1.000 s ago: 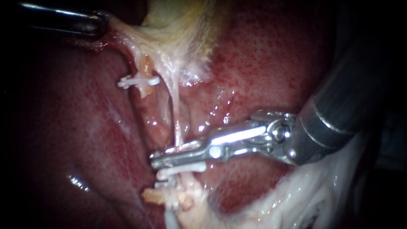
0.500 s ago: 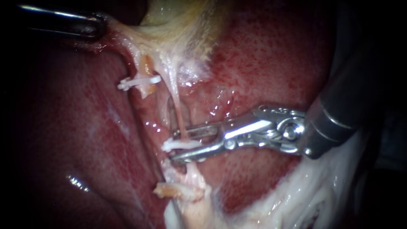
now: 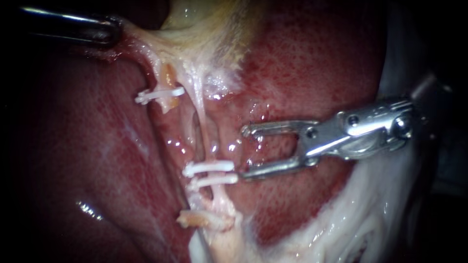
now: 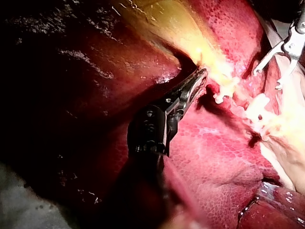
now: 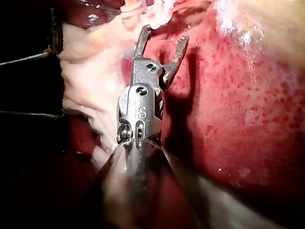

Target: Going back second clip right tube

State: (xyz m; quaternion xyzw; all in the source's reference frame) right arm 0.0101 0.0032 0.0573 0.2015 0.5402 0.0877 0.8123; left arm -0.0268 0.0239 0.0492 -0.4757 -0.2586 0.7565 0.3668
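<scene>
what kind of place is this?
Likely a surgical bench, seen close up: mottled dark-red liver, white plastic clips on a pale thin tube, silver metal right instrument with jaws open, dark left instrument shut on pale stretched tissue.

A mottled, dark red, wet liver surface [image 3: 317, 63] fills the background. It is brightly lit in the middle, with small white glints on its sheen. Ragged pale white tissue [image 3: 375, 219] lies along its lower right edge, and the outer margins fall into black shadow.

Left instrument [image 3: 114, 30] tip deep in gallbladder [image 3: 204, 29] fold, shaft beyond the endoscope view's left edge.
</scene>
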